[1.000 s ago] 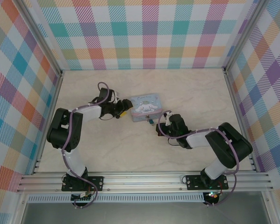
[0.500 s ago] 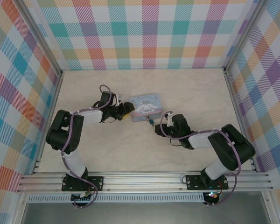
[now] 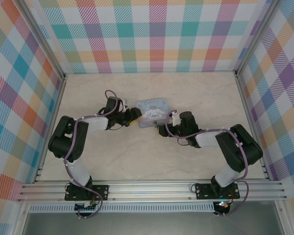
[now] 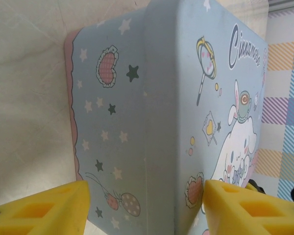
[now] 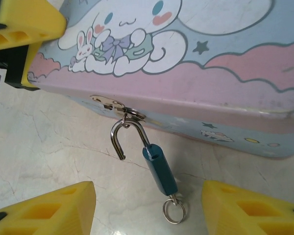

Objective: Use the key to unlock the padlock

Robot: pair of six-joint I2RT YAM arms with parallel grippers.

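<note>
The tiny padlock with a teal-blue body [image 5: 159, 172] lies against the front wall of a pastel-blue and pink rectangular tin box printed with a white cartoon dog [image 5: 210, 73]. Its thin metal shackle [image 5: 141, 133] is threaded through the small metal hasp loop [image 5: 130, 114] on the tin. The shackle is sprung: 1 leg sits in the body, while the hooked free end is out and points down over the table. The thin metal key [image 5: 172, 198] sits in the body's lower end with only its head visible, and a small silver ring [image 5: 174, 211] hangs from it.

The right arm's yellow fingers [image 5: 49, 208] are spread wide. The padlock is between the 2 pads and touches neither.

The left arm's yellow fingers [image 4: 44, 208] are apart, straddling the tin's left end with 1 near its base and 1 over the lid. It is not possible to tell whether they press on it.

The tin rests near the middle of the pale marble-patterned table [image 3: 137, 161].
</note>
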